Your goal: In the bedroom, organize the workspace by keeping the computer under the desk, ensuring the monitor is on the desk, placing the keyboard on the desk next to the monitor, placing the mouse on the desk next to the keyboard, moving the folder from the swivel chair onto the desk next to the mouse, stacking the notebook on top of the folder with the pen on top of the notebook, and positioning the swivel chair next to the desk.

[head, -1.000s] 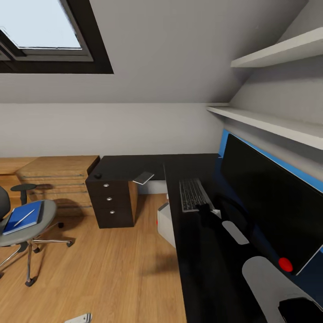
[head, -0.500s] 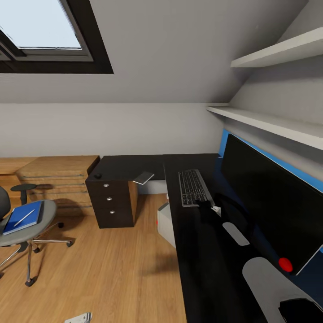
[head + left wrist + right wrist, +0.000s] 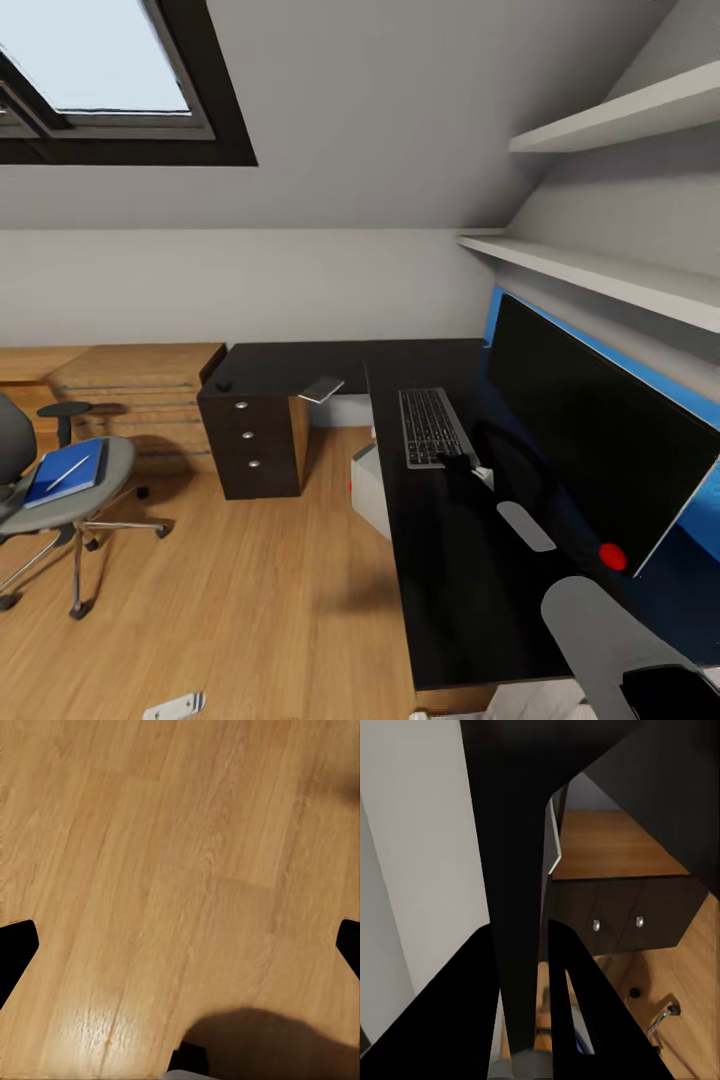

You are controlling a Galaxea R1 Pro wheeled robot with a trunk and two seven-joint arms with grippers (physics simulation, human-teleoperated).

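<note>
My right gripper held the near end of the keyboard, which was up above the desk before the monitor; its jaws looked nearly closed in the wrist view. My left gripper's fingertips were spread wide over bare floor. The folder with pen lay on the swivel chair; the computer stood under the desk.
</note>
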